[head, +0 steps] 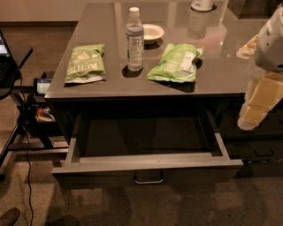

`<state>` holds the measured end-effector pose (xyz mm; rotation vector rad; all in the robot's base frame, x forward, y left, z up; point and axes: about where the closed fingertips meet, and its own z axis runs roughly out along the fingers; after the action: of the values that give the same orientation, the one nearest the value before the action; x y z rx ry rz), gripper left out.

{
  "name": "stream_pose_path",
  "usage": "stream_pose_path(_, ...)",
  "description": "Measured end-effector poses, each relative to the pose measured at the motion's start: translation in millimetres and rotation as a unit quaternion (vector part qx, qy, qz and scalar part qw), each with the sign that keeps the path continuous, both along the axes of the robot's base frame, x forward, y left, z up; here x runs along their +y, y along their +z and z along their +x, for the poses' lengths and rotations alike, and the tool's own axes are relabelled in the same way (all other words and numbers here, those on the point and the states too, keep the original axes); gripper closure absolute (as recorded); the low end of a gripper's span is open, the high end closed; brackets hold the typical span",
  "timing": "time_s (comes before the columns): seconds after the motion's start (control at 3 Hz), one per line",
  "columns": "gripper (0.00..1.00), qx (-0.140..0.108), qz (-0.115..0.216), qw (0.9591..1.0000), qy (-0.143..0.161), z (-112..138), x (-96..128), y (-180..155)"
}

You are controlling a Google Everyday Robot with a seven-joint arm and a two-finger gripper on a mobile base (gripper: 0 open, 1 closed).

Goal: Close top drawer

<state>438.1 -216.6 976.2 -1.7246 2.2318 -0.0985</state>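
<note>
The top drawer [146,160] stands pulled far out from under the grey counter [221,75]. Its dark flat front faces me, with a small metal loop handle [148,177] at the centre. Its lighter grey rim and sides frame a dark inside that looks empty. My gripper [253,115] hangs at the right edge of the view, cream-coloured under a white arm housing [272,42]. It is above and to the right of the drawer's right side and apart from it.
On the counter lie two green snack bags [85,63] [176,62], an upright water bottle [134,39], a small white bowl [152,32] and a white object [202,4] at the back. A black stand with cables [17,110] is at the left. A shoe [9,216] is on the floor.
</note>
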Motion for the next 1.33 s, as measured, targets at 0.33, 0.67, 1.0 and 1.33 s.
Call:
stream_pose_path(0.33,0.0,0.0,0.0,1.0,0.0,0.0,0.0,0.0)
stream_pose_path(0.67,0.19,0.0,0.0,1.0,0.0,0.0,0.0,0.0)
stream_pose_path(1.0,0.42,0.0,0.0,1.0,0.0,0.0,0.0,0.0)
stream_pose_path(1.33,0.66,0.0,0.0,1.0,0.0,0.0,0.0,0.1)
